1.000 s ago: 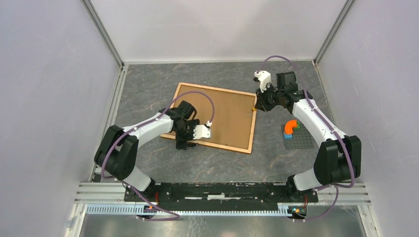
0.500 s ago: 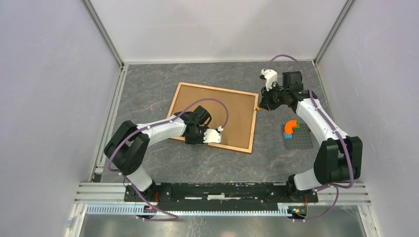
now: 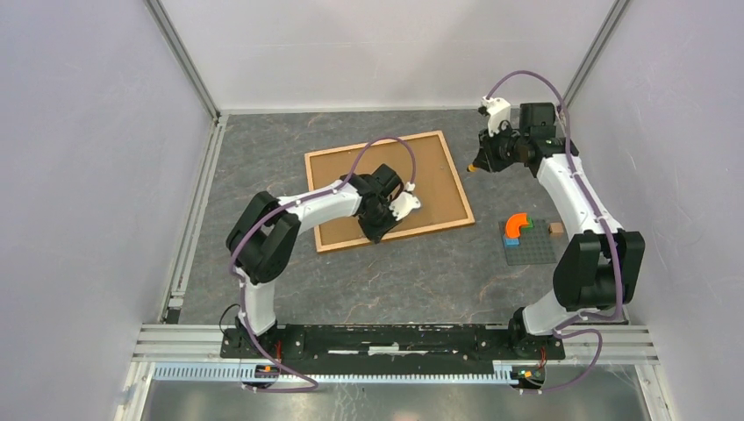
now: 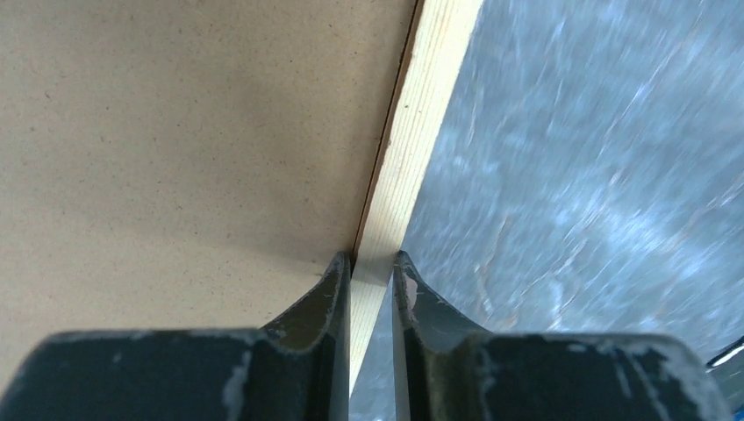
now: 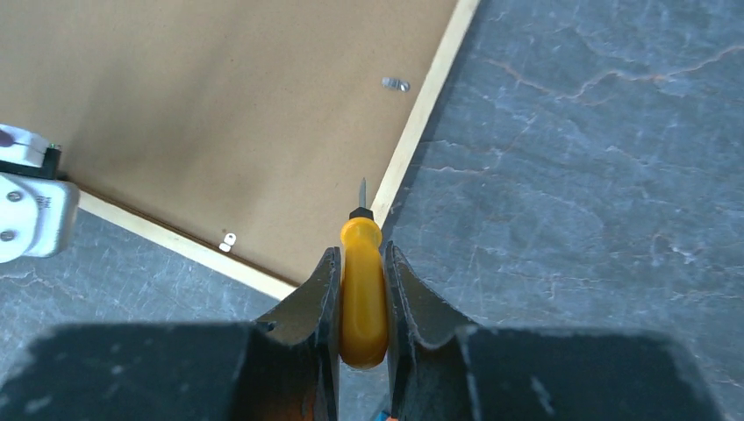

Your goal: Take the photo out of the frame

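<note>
Wooden frame (image 3: pixel 439 189) edge is pinched in the left jaws, while the outstretched right arm's jaws clamp a screwdriver (image 5: pixel 362 298).

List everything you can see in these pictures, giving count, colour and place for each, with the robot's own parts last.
frame: one, orange-brown moulding, brown back, lying back up mid-table
metal clips: two seen, silver, on the frame's back
screwdriver: one, yellow handle, in the right claw
baseplate: one, grey, right side of table
curved block: one, orange, on the baseplate
small block: one, brown, at the baseplate's far right corner
table: one, grey marbled
left claw: one, black, shut on the frame's moulding
right claw: one, black, shut on the screwdriver
</note>
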Controlling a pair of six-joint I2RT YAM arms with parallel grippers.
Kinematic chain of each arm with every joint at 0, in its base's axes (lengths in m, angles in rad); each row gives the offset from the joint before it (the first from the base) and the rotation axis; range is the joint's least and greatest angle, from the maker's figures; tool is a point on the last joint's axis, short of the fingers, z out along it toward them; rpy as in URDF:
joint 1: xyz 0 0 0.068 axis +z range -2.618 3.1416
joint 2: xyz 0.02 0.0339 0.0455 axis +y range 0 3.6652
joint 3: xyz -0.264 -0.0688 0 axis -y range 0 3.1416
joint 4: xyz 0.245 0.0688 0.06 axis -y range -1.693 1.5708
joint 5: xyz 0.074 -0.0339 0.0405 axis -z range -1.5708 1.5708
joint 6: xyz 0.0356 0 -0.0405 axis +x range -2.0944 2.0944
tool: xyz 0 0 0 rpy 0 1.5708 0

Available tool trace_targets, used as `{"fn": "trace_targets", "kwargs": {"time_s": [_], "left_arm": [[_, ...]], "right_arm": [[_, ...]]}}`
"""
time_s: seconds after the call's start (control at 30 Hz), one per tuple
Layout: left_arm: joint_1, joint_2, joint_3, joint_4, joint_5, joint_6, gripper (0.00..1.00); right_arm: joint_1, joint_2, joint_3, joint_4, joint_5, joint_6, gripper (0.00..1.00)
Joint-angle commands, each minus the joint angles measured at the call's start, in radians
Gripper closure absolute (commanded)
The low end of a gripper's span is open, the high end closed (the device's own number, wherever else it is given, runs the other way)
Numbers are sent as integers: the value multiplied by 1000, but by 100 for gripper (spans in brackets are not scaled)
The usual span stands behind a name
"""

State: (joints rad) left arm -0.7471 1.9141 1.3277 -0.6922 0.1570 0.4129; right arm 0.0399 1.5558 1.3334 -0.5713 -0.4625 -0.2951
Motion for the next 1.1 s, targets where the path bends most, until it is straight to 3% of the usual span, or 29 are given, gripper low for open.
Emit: {"fn": "trace_targets", "kwargs": {"time_s": [0.0,0.13,0.27,0.37,0.53,0.73,0.93,1.07], "left_arm": [[-51,78,100,6,113,-345,98],[-116,108,181,-22,193,-404,95],[-128,54,185,-38,206,-384,54],[-81,-11,204,-53,137,-263,27],[128,75,458,-150,128,-96,0],[296,309,812,-261,205,5,0],[347,403,882,-156,96,-18,0],[352,519,1016,-240,124,54,2]], "right_arm": [[-15,21,86,-31,-5,-22,100],[-21,27,95,-45,-1,-31,100],[-26,29,102,-60,1,-35,100],[-31,26,109,-60,3,-29,100],[-30,17,103,-52,6,-11,100],[-31,-4,86,-50,28,-8,100],[-32,-30,58,-53,48,-18,100],[-31,-42,41,-54,59,-21,100]]}}
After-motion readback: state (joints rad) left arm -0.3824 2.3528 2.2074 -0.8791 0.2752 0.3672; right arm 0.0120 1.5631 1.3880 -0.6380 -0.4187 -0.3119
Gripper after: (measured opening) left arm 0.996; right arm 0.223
